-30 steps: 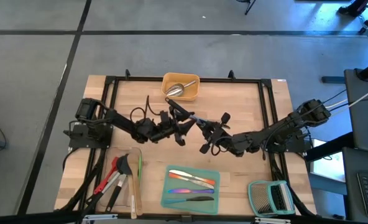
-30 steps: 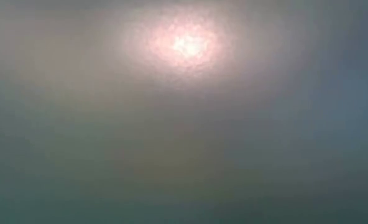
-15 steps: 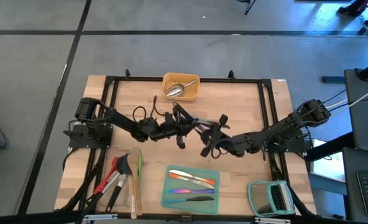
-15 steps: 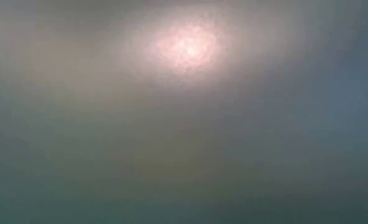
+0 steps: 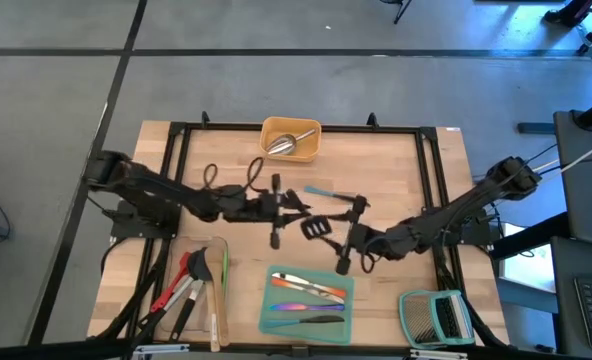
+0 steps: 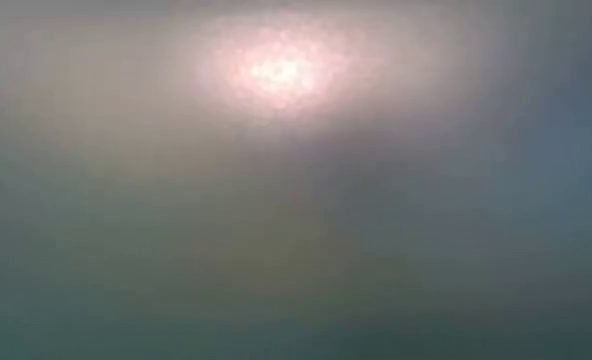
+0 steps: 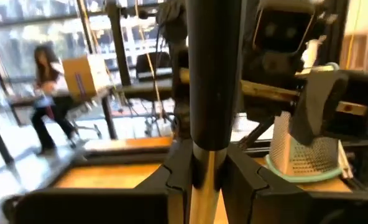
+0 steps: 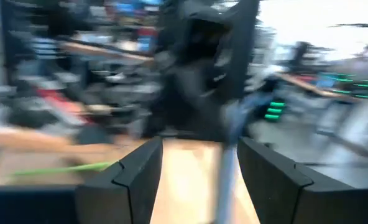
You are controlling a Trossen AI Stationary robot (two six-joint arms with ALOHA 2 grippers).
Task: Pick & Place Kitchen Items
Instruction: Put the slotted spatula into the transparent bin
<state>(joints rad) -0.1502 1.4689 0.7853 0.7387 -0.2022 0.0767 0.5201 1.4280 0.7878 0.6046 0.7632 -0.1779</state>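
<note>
A utensil with a thick black handle (image 7: 212, 74) and a shiny metal shaft stands between the fingers of my left gripper (image 7: 206, 180), which is shut on it above the table's middle (image 5: 294, 207). A pale blue length (image 5: 321, 190) shows just beyond that gripper. The utensil's shaft shows again as a blurred blue-grey stick (image 8: 226, 155). My right gripper (image 5: 319, 227) (image 8: 199, 168) stands open a little nearer the front edge, apart from the utensil. The low view shows only haze. My left gripper pinches the utensil's metal shaft (image 7: 204, 177) between its two fingers, just under the black handle. The fingers lie level, come from the table's left and cross the utensil. The utensil stands about upright, handle above the fingers, clear of the table.
A yellow tray (image 5: 311, 150) with a steel scoop (image 5: 284, 143) stands at the far edge. A clear tray (image 5: 222, 300) of red, black and green tools lies near left. A teal tray (image 5: 266, 318) of cutlery and a green-framed rack (image 5: 436, 315) stand near right.
My right gripper has let go of the utensil and drawn back toward the table's near edge. My left gripper has tipped up to level. The utensil's black handle, which slanted toward the yellow tray, has swung upright with it.
</note>
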